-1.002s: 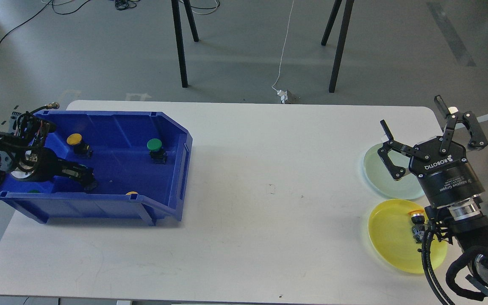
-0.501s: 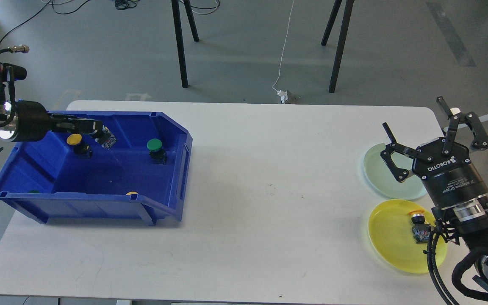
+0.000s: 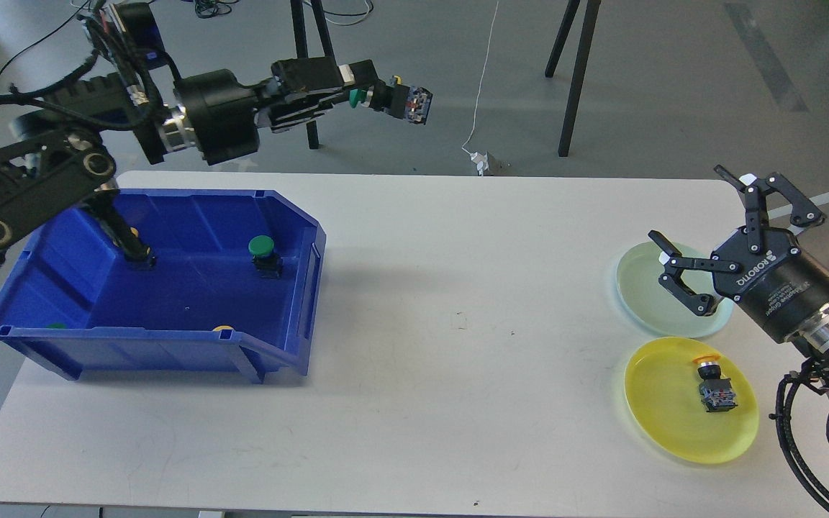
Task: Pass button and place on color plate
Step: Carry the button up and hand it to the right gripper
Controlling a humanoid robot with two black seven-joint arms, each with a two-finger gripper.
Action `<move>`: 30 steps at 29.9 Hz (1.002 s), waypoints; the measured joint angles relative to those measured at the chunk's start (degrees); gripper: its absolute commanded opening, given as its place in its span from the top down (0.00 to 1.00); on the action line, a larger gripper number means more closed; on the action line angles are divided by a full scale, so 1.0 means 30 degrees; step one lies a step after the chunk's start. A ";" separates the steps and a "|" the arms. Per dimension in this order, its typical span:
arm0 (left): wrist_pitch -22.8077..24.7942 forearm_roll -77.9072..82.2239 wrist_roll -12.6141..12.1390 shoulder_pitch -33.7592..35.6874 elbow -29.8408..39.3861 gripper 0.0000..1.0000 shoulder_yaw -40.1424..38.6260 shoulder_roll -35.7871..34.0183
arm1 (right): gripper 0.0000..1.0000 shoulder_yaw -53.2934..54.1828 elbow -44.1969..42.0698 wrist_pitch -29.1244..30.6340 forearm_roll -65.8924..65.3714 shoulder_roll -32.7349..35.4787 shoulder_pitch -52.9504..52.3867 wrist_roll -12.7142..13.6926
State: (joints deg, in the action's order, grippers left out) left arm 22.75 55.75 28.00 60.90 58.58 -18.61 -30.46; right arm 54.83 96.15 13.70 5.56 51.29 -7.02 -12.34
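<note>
My left gripper (image 3: 357,93) is shut on a green-capped button (image 3: 393,100) and holds it high above the table's far edge, past the blue bin (image 3: 170,324). In the bin stand a green button (image 3: 263,253) and a yellow button (image 3: 134,241), half hidden by my left arm. My right gripper (image 3: 709,223) is open and empty above the pale green plate (image 3: 641,288). A yellow-capped button (image 3: 713,381) lies on the yellow plate (image 3: 663,403).
The bin's front wall hides most of a yellow cap (image 3: 223,329) and a green cap (image 3: 57,325). Black stand legs (image 3: 574,79) rise behind the white table (image 3: 458,324). A white cable (image 3: 483,79) runs down to a plug on the floor.
My left gripper has risen out of the bin with a green button and swung up and to the right. My right gripper has turned and shifted right, uncovering the yellow plate's button.
</note>
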 measured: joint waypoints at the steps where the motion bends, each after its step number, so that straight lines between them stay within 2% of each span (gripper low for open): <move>1: -0.0079 -0.0021 0.0001 -0.0137 -0.0736 0.97 0.0000 0.0899 | 0.03 -0.0501 -0.0026 0.0027 -0.0043 0.0099 -0.0587 0.0206; 3: -0.0186 -0.0048 0.0000 -0.0399 -0.1819 0.97 0.0001 0.2305 | 0.03 -0.2224 -0.0062 0.0110 -0.0077 0.0157 -0.2349 0.0353; 7: -0.0357 -0.0064 0.0001 -0.0690 -0.2271 0.96 0.0037 0.3138 | 0.03 -0.7095 -0.0471 0.0206 0.0075 -0.0222 -0.7287 0.0371; 11: -0.0585 -0.0018 0.0000 -0.0726 -0.2303 0.96 0.0126 0.3214 | 0.03 -0.9399 -0.1860 0.0115 0.0359 -0.2487 -1.0294 0.0309; 14: -0.0606 -0.0008 0.0001 -0.0734 -0.2220 0.96 0.0157 0.3185 | 0.03 -0.9589 -0.2989 0.0094 0.1205 -0.3998 -1.0990 0.0279; 30: -0.0613 0.0174 0.0000 -0.0817 -0.2120 0.96 0.0169 0.3162 | 0.03 -0.9886 -0.6813 0.0030 0.1814 -0.7966 -1.2361 0.0305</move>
State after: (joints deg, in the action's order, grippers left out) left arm 20.91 56.27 28.00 58.45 52.22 -18.10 -20.98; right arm 25.18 75.71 13.79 11.00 27.39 -44.10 -11.42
